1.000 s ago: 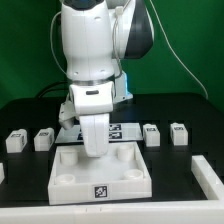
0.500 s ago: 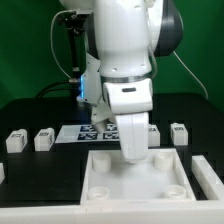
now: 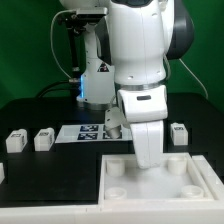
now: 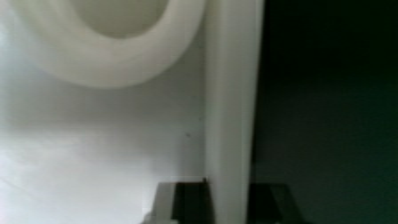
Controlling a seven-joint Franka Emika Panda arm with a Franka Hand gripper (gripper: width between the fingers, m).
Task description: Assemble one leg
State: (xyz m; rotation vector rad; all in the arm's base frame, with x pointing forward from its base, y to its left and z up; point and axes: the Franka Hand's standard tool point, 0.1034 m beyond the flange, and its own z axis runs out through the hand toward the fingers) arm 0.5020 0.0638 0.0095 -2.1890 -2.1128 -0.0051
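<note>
My gripper (image 3: 147, 160) is shut on the far rim of the white square tabletop (image 3: 190, 185), which lies flat on the black table at the front of the exterior view's right. In the wrist view the two dark fingers (image 4: 187, 205) straddle the tabletop's thin upright rim (image 4: 231, 100), and a round corner socket (image 4: 116, 40) shows on its inner face. Two white legs (image 3: 15, 142) (image 3: 43, 139) lie at the exterior view's left, and another leg (image 3: 178, 133) lies at its right behind the arm.
The marker board (image 3: 92, 132) lies flat at the back middle of the table. A small white piece (image 3: 2, 172) pokes in at the exterior view's left edge. The arm's white body hides the table behind the tabletop.
The gripper has slid the tabletop across the table toward the exterior view's right, staying shut on its rim. The legs have not moved.
</note>
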